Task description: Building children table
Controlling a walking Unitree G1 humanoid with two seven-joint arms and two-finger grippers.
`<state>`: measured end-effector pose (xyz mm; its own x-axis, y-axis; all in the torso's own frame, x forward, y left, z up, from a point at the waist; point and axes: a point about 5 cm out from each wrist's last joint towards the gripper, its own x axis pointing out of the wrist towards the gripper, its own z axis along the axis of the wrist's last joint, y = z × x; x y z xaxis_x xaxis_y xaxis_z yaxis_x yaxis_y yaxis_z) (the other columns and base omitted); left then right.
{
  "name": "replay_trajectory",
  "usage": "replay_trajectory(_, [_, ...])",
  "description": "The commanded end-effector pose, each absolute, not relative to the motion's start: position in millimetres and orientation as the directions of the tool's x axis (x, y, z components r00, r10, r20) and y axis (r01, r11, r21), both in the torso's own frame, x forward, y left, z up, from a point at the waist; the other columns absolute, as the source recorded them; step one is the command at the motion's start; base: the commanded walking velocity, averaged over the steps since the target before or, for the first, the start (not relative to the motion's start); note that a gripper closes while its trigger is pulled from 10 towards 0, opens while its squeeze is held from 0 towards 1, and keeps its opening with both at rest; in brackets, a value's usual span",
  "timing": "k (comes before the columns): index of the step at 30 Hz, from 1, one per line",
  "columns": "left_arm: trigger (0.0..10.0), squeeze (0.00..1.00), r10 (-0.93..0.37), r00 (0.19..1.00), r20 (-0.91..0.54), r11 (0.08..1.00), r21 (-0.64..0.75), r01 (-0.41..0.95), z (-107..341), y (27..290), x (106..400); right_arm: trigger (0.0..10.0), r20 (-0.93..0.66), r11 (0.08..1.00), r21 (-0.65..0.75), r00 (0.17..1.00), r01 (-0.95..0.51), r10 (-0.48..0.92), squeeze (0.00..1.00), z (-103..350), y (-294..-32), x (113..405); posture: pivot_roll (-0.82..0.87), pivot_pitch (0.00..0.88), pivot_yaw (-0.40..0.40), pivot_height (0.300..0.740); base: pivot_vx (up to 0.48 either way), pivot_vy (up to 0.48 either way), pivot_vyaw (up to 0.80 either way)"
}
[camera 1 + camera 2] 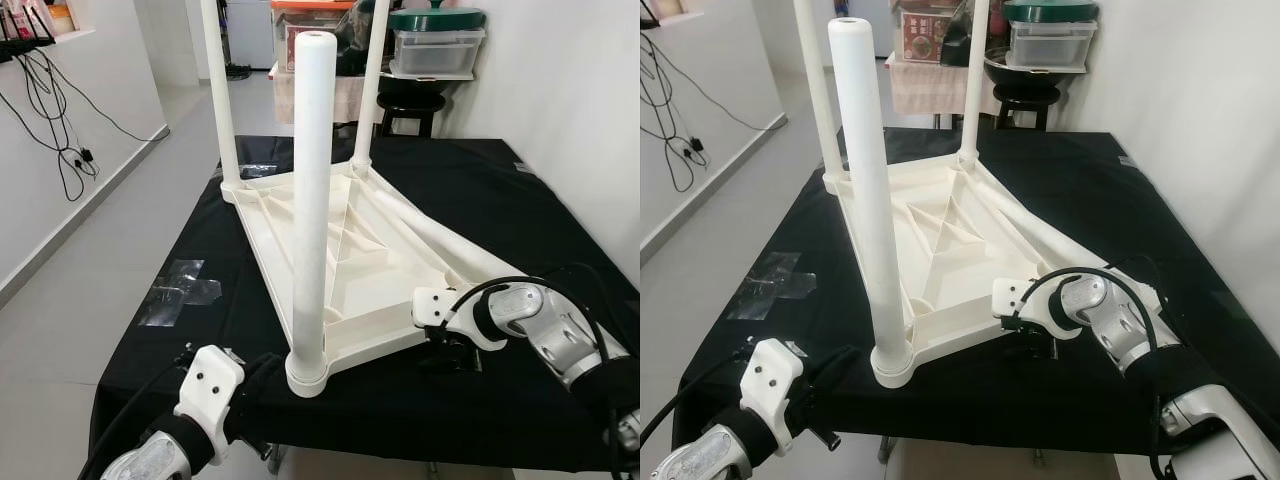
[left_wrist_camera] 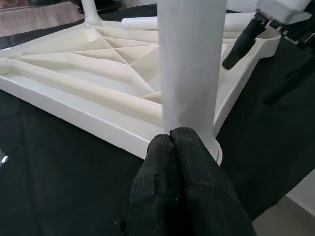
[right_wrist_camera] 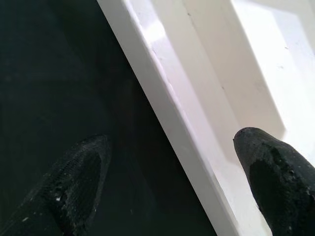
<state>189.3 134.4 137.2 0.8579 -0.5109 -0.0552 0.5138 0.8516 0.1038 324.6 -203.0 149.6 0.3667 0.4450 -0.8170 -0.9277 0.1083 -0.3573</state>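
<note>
A white plastic table top [image 1: 350, 245] lies upside down on a black cloth. Two legs stand at its far corners [image 1: 222, 90] [image 1: 372, 80], and a third leg [image 1: 312, 200] stands upright in the near corner socket. A loose leg [image 1: 440, 240] lies across the top's right side. My left gripper [image 2: 171, 140] is shut, with its tips together right at the base of the near leg. My right gripper [image 3: 172, 162] is open at the near right corner. It straddles the top's rim [image 3: 167, 108], one finger over the cloth and the other over the white inside.
The black cloth [image 1: 500, 200] covers the worktable, with clear tape [image 1: 180, 290] stuck on its left part. A dark stool [image 1: 410, 100] carrying plastic boxes stands behind the table. A white wall runs along the right. Cables [image 1: 60, 140] hang on the left wall above open floor.
</note>
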Motion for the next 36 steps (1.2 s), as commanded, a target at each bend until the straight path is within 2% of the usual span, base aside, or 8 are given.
replay_trajectory(1, [10.0,0.00,-0.520,0.851,-0.073,0.842,0.121,0.525,137,135,189,5.3,-0.836,0.045,-0.335,0.319,-0.941,0.446,0.00,143,-191,325,-0.04,0.004,-0.029,0.740,0.000,0.000,0.00])
replay_trajectory(5, [10.0,0.00,-0.519,0.852,-0.074,0.843,0.124,0.524,138,136,189,5.3,-0.843,0.028,-0.330,0.308,-0.943,0.442,0.00,141,-188,326,-0.04,0.004,-0.031,0.740,0.000,0.000,0.00])
replay_trajectory(6, [10.0,0.00,-0.518,0.852,-0.074,0.843,0.125,0.523,138,136,189,2.7,-0.845,0.018,-0.327,0.301,-0.945,0.442,0.00,140,-185,326,-0.04,0.005,-0.033,0.740,0.000,0.000,0.00])
replay_trajectory(7, [10.0,0.00,-0.518,0.852,-0.074,0.843,0.125,0.523,138,136,189,2.7,-0.845,0.018,-0.327,0.301,-0.945,0.442,0.00,140,-185,326,-0.04,0.005,-0.033,0.740,0.000,0.000,0.00])
replay_trajectory(8, [10.0,0.00,-0.517,0.853,-0.074,0.843,0.125,0.522,138,135,189,0.7,-0.848,0.005,-0.323,0.292,-0.947,0.442,0.00,138,-181,326,-0.04,0.005,-0.035,0.740,0.000,0.000,0.00])
replay_trajectory(9, [10.0,0.00,-0.516,0.853,-0.073,0.844,0.127,0.521,139,135,190,0.0,-0.852,-0.005,-0.319,0.284,-0.948,0.440,0.00,136,-177,326,-0.04,0.005,-0.036,0.740,0.000,0.000,0.00])
replay_trajectory(26, [10.0,0.00,-0.514,0.855,-0.072,0.845,0.132,0.519,139,133,190,0.0,-0.838,0.032,-0.334,0.313,-0.942,0.448,0.00,132,-160,335,-0.04,0.006,-0.039,0.740,0.000,0.000,0.00])
replay_trajectory(36, [10.0,0.00,-0.521,0.850,-0.076,0.838,0.145,0.526,139,131,192,0.0,-0.817,0.123,-0.315,0.335,-0.941,0.469,0.00,130,-152,332,-0.04,0.004,-0.031,0.740,0.000,0.000,0.00])
